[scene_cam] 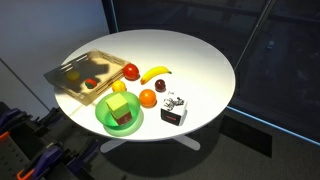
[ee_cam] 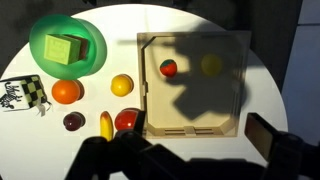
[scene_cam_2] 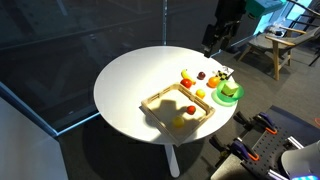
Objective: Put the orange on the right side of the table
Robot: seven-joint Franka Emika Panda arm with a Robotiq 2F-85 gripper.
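The orange (ee_cam: 66, 92) lies on the round white table (ee_cam: 264, 85) just below the green bowl (ee_cam: 68, 47) in the wrist view. In an exterior view the orange (scene_cam: 148, 97) sits between the bowl (scene_cam: 118, 113) and a black-and-white box (scene_cam: 174, 112) near the front edge of the table (scene_cam: 200, 55). My gripper (scene_cam_2: 218, 40) hangs high above the table (scene_cam_2: 130, 90). In the wrist view its fingers (ee_cam: 185, 150) are spread wide and empty over the near edge of the tray.
A wooden tray (ee_cam: 195, 118) holds a small red fruit (ee_cam: 168, 68) and a yellow fruit (ee_cam: 211, 65). A red apple (ee_cam: 127, 119), banana (ee_cam: 106, 125), lemon (ee_cam: 122, 85), dark plum (ee_cam: 73, 121) and the box (ee_cam: 22, 93) lie around the orange.
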